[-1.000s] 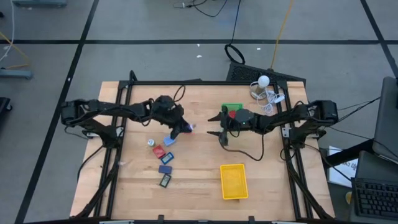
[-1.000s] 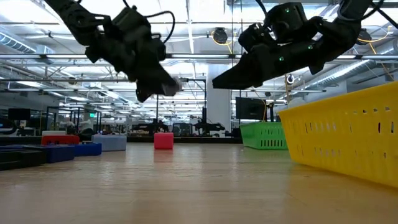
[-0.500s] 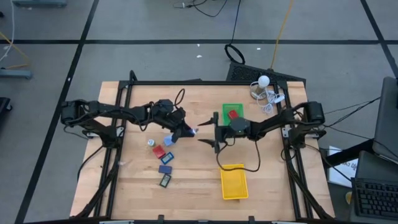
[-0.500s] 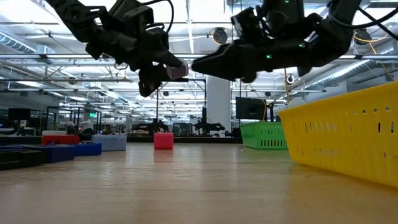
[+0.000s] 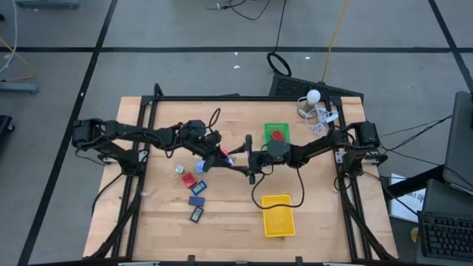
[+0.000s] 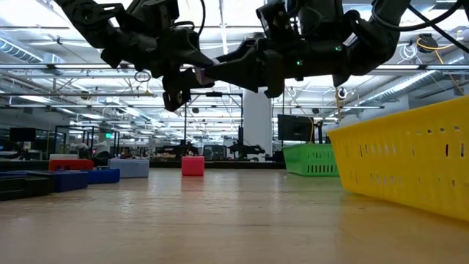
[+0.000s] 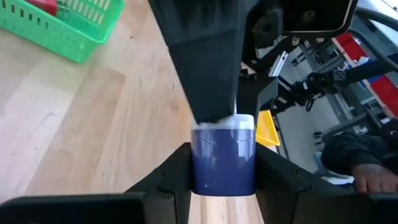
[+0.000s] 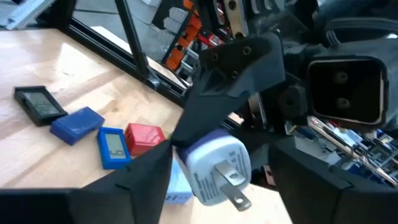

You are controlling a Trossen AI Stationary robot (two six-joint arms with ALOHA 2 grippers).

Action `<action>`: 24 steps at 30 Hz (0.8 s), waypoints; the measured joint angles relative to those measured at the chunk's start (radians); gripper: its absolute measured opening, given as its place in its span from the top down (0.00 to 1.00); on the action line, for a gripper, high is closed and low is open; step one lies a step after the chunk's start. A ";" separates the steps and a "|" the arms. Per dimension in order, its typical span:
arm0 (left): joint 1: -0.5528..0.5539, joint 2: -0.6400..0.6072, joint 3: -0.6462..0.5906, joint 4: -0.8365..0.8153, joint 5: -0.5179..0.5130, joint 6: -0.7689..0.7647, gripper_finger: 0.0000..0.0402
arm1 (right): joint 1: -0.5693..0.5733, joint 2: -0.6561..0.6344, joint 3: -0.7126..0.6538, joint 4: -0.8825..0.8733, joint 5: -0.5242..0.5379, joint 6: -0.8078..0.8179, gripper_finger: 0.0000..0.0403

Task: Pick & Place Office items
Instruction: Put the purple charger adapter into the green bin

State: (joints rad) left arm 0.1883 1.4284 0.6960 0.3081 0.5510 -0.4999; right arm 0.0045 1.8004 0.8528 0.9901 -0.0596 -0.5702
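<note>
the left gripper (image 5: 224, 154) pinches a small blue-and-white plug adapter (image 8: 214, 163), its fingers (image 7: 171, 177) pressed on the two sides. the right gripper (image 5: 242, 156) meets it in the air with its jaws spread to either side of the adapter, not yet closed on it. this looks like a handoff above the table (image 5: 318, 222), the adapter hanging to the left of the green tray (image 5: 276, 127).

the risk is in the timing. if the left lets go before the right has closed, the adapter drops to the wood and may bounce off. the adapter's rounded end and prongs face the right arm, so a grip there could slip or twist it. the two grippers are very close and could knock together.

the other items (image 5: 194, 193) lie on the table well left of the green tray; a red piece (image 5: 277, 135) sits inside it.
</note>
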 joint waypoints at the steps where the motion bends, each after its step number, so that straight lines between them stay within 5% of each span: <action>1: 0.000 0.000 0.000 0.004 0.000 0.000 0.67 | 0.004 0.000 0.000 0.000 -0.003 0.002 0.42; 9: 0.002 0.001 -0.001 -0.004 0.010 -0.009 0.64 | 0.012 -0.002 0.001 -0.035 -0.020 -0.024 0.68; 15: 0.002 0.001 -0.002 -0.002 0.007 -0.008 0.64 | 0.017 -0.006 0.001 -0.049 -0.021 0.001 0.68; 24: 0.079 -0.059 0.002 0.031 -0.008 0.157 0.46 | 0.015 -0.052 0.001 -0.136 -0.021 0.127 0.68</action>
State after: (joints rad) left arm 0.2672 1.3692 0.6975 0.3386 0.5426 -0.3427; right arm 0.0190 1.7480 0.8536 0.8538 -0.0804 -0.4434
